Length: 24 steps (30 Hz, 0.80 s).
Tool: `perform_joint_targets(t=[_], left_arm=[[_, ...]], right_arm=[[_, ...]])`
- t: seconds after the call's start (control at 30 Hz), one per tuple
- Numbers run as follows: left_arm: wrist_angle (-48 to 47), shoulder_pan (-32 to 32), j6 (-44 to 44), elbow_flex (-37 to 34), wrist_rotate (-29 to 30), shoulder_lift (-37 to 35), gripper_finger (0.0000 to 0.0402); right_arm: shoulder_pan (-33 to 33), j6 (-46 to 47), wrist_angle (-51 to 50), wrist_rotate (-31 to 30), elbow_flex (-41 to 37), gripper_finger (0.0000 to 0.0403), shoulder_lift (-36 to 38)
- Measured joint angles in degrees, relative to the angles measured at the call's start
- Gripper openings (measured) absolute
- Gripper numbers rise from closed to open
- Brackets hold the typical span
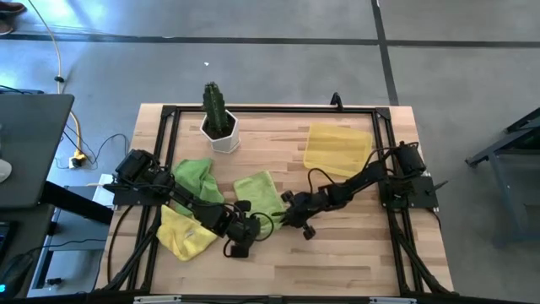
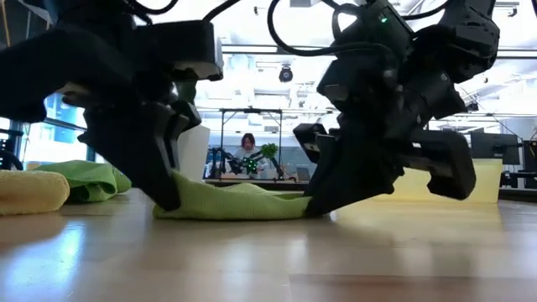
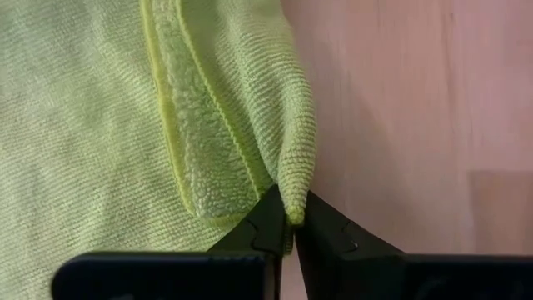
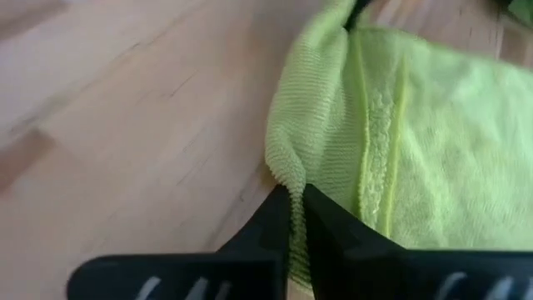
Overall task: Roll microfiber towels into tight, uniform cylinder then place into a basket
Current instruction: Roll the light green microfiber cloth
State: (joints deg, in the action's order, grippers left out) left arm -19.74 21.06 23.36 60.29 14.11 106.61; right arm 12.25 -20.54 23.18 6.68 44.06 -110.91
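A lime green towel (image 1: 258,194) lies on the table's middle, its near edge folded over. My left gripper (image 1: 245,221) is shut on its near left end, and my right gripper (image 1: 283,211) is shut on its near right end. In the low view the towel (image 2: 239,201) stretches between the left gripper (image 2: 170,200) and the right gripper (image 2: 315,206). A second green towel (image 1: 194,176) and a yellow towel (image 1: 186,233) lie bunched at the left. The yellow basket (image 1: 337,149) stands at the far right. My left gripper pinches the folded-over edge (image 3: 293,198) of the green towel at its left end, between its two fingertips. The fingers slant down from the table's left. The towel lies on the table there. My right gripper pinches the folded edge (image 4: 287,171) of the same towel at its right end, between its two fingertips. The fingers slant down from the table's right. The towel rests on the table and is folded in several layers beside the fingers.
A white pot with a green cactus (image 1: 219,122) stands at the far left, beyond the towels. Bare wood (image 1: 337,245) shows along the near edge and to the right of the towel. A black frame (image 1: 270,110) runs round the table.
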Motion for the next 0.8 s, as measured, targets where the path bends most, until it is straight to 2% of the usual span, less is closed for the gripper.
perform_joint_targets(t=[0.07,0.17,0.33,0.47,0.53,0.8], left_arm=[[0.0,0.0,0.5,0.8,-0.9,0.0,0.0027],[0.0,0.0,0.8,2.2,-4.2,0.0,0.004],[-0.5,0.1,2.6,3.0,-10.4,0.0,0.0053],[-3.9,0.5,2.9,3.0,-10.1,0.0,0.0055],[-5.4,0.8,3.0,2.9,-8.7,0.0,0.0055],[-4.7,3.4,-0.4,2.9,-6.7,0.0,0.0056]], right_arm=[[-0.4,5.1,0.0,1.4,0.0,0.001,0.1],[-2.4,11.9,-1.1,8.7,0.4,0.0004,0.3],[-5.4,18.7,-11.8,19.5,5.3,0.0002,0.3],[-7.4,27.0,-20.9,29.5,10.1,0.0002,-0.2],[-8.3,31.3,-22.8,32.5,12.4,0.0001,-0.3],[-13.0,39.9,-24.1,33.1,15.0,0.0001,-1.4]])
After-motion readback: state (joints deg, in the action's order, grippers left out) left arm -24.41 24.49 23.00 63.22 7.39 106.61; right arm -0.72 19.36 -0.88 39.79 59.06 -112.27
